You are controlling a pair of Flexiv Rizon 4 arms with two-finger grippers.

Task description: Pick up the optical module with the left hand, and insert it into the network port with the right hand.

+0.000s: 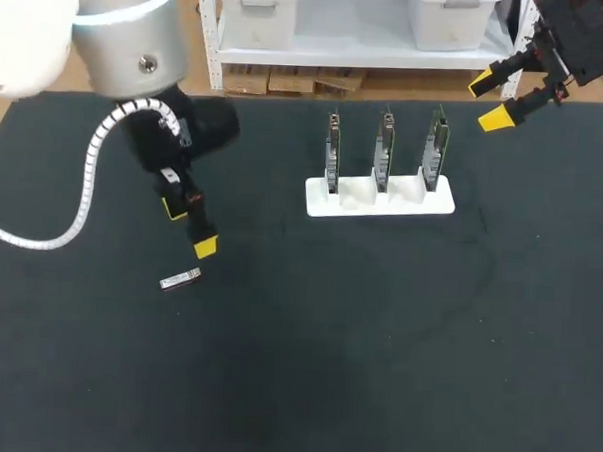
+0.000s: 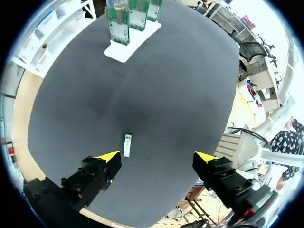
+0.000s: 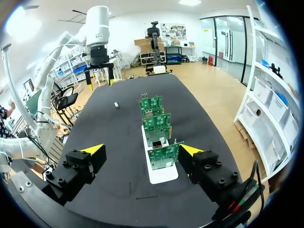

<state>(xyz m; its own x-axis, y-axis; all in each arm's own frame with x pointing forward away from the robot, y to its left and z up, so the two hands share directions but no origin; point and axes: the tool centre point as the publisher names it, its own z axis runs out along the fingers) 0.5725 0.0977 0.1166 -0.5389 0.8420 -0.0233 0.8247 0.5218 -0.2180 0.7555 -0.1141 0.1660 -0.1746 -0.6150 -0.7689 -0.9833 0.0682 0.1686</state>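
Note:
The optical module [image 1: 180, 279], a small silver metal piece, lies flat on the dark table at the left. My left gripper [image 1: 190, 227] hangs open well above and behind it; in the left wrist view the module [image 2: 127, 144] lies just ahead of the left gripper [image 2: 157, 158], nearer one fingertip [image 2: 110, 157]. Three green circuit boards with network ports [image 1: 384, 150] stand upright in a white holder [image 1: 380, 198]. My right gripper [image 1: 492, 100] is open, raised at the table's far right, behind the holder [image 3: 159, 171]. From the right wrist the module [image 3: 116, 105] shows far off.
The dark mat [image 1: 376, 349] covers the whole table. The boards [image 2: 129, 19] and their holder stand far ahead of the left gripper. My left arm [image 3: 99, 42] shows in the right wrist view, beyond the boards [image 3: 156, 124].

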